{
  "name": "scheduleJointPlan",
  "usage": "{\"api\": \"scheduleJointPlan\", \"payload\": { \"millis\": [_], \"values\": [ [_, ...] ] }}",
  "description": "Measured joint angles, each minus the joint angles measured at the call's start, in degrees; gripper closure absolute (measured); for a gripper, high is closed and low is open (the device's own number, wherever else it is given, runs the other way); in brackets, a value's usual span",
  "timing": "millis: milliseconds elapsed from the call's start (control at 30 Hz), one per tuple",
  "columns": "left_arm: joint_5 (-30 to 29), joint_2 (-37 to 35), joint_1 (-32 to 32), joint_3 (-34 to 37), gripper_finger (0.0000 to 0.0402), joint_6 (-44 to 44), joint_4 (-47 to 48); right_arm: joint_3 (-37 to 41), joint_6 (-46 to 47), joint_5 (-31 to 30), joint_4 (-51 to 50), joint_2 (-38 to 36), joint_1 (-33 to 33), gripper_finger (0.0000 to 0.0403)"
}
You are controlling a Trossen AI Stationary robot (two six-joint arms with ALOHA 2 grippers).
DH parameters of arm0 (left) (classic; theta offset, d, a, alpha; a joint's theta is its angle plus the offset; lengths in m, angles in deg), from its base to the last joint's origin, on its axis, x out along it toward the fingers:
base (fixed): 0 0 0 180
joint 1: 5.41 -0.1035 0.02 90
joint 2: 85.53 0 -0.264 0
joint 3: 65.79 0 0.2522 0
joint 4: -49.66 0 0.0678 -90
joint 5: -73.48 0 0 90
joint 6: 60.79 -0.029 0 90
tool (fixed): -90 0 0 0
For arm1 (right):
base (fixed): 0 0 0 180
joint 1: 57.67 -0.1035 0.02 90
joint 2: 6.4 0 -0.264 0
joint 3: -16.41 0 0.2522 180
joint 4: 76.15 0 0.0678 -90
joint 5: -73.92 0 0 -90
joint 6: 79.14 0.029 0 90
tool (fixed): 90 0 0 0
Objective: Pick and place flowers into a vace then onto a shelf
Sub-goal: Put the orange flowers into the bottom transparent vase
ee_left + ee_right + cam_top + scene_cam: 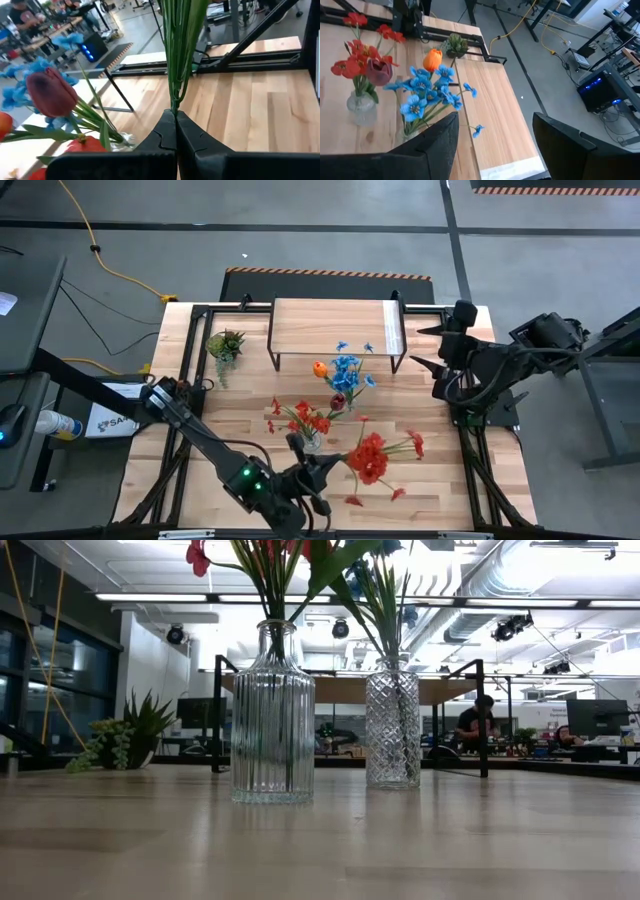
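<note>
Stems of the red flowers sit pinched in the left gripper near the desk's front edge, blooms cut off above, while the right gripper hovers spread beyond the shelf.

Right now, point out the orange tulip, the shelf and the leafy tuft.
Orange tulip (pixel 432 59): right wrist view, on the bloom.
Shelf (pixel 330 320): high view, on the bare plank top.
Leafy tuft (pixel 226 343): high view, on the green leaves.

We see an open-plan lab: exposed silver ceiling ducts, long fluorescent strip lights, a seated person at two o'clock.
</note>
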Motion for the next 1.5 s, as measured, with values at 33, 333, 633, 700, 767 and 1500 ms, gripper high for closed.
{"api": "scheduleJointPlan", "payload": {
  "millis": [33, 333, 633, 700, 767, 1500],
  "values": [
    [0.6, 0.0, -0.5, 0.0, 0.0377, 0.5, 0.1, 0.0, 0.0, 0.0, 0.3, 0.0, 0.0, 0.0158],
    [3.0, 0.0, -2.6, 0.6, 0.0377, 5.6, 4.5, 0.0, 0.2, 0.7, 2.2, 0.0, 0.0, 0.0158],
    [0.8, 0.0, -2.6, 4.1, 0.0377, 5.2, 4.0, 0.0, 0.5, 0.5, 2.4, 0.0, 0.0, 0.0158],
    [0.7, 0.0, -2.6, 4.5, 0.0377, 4.5, 3.7, 0.0, 1.5, 0.4, 2.4, 0.0, 0.0, 0.0158],
    [-0.2, 0.0, -2.6, 4.8, 0.0377, 4.1, 3.8, 0.0, 2.3, 0.4, 2.4, 0.0, 0.0, 0.0158],
    [-3.3, 0.0, -3.7, 7.6, 0.0377, -3.0, -3.9, 0.0, 5.4, 0.4, 2.5, 0.0, 0.0, 0.0158]
  ]
}}
